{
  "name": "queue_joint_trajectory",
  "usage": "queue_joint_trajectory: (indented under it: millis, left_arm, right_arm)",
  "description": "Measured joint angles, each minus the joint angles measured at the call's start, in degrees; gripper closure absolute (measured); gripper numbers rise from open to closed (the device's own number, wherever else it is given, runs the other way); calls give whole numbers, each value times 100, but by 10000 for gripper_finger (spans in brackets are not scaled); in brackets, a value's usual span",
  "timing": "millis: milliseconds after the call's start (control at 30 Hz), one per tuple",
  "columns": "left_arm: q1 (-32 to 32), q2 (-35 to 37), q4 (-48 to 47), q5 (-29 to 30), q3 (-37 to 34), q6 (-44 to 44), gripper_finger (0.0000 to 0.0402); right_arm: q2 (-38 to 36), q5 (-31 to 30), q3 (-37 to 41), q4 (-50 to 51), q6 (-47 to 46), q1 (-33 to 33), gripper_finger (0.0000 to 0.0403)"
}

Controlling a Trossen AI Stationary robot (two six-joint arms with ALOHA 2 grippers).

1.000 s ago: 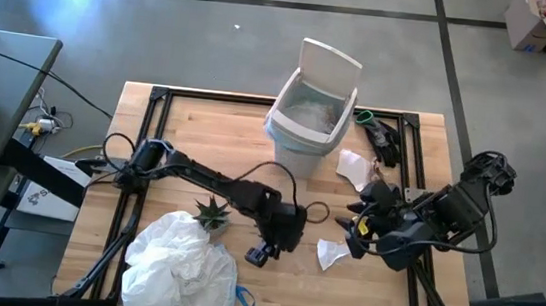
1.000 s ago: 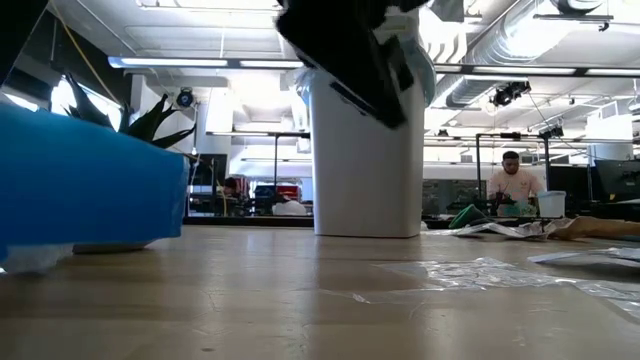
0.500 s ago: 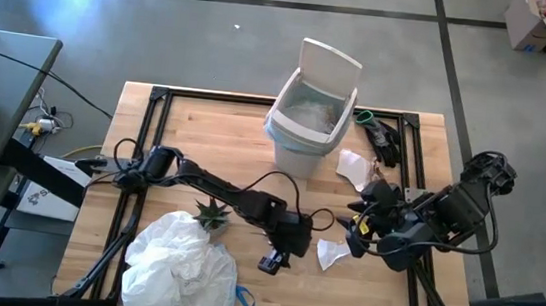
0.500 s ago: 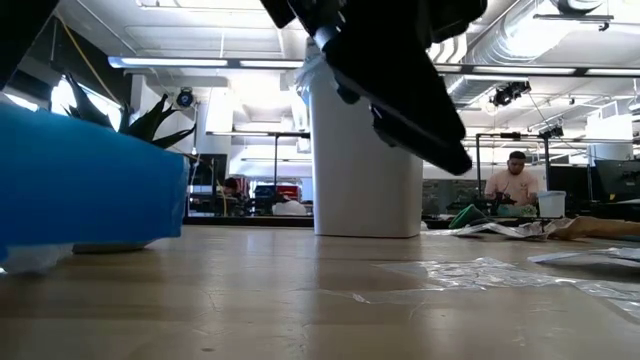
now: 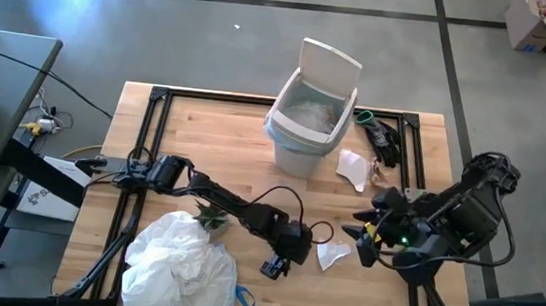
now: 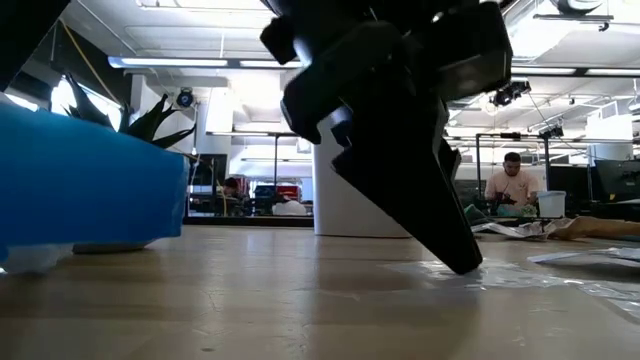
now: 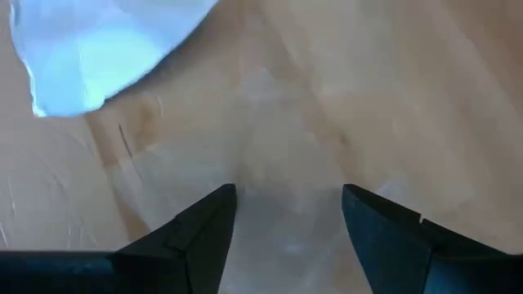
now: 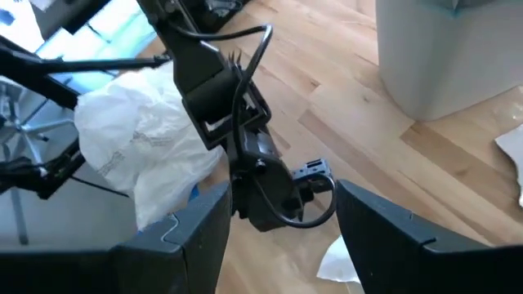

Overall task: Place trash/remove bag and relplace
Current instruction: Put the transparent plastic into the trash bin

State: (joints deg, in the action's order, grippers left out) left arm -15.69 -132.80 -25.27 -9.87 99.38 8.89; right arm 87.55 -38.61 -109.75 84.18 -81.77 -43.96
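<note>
The white bin (image 5: 306, 126) stands at the table's far middle with the light-blue bag (image 5: 314, 105) lining it. Trash lies right of centre: a white paper scrap (image 5: 332, 252), a second scrap (image 5: 354, 168) nearer the bin, and a clear plastic wrapper (image 7: 282, 147) flat on the wood. My left gripper (image 5: 300, 250) is open and low over the wrapper, slanting down toward the table's right, just left of the first scrap (image 7: 90, 49). My right gripper (image 5: 361, 232) hangs open above the table's right side with nothing between its fingers. My left gripper has one fingertip (image 6: 465, 268) down at the near edge of the clear wrapper (image 6: 510, 272) on the table. I cannot tell whether it touches the wrapper or the wood. Nothing is pinched between the fingers.
A bulging white plastic bag (image 5: 182, 265) fills the near left corner, with a small green potted plant (image 5: 212, 212) beside it. Dark and green clutter (image 5: 380, 138) lies at the far right by the black frame rail. A person sits in the room beyond the table.
My left gripper has come down toward the table and moved toward the table's right and near edges, closing in on the white scrap and the clear wrapper. My right gripper has shifted slightly toward the near edge.
</note>
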Motion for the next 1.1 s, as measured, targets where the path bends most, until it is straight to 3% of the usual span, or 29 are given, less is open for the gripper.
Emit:
queue_joint_trajectory:
  millis: [233,367,467,533,833,1100]
  left_arm:
    - [-30,-219,-197,470,48,20,213]
    - [-27,-229,-435,545,43,100,286]
    - [-17,-182,-507,343,31,191,366]
    - [5,-115,-561,161,34,191,391]
    - [244,356,-1304,158,271,236,401]
    - [683,1627,-1592,400,296,195,401]
  right_arm:
    - [0,-202,0,-16,-202,-177,199]
    - [0,-306,0,-21,-222,-194,199]
    - [0,-323,0,-20,-222,-192,199]
    - [0,-322,0,-20,-222,-192,199]
    - [0,-324,0,39,-193,-198,199]
    - [0,-310,-2,64,-237,-345,199]
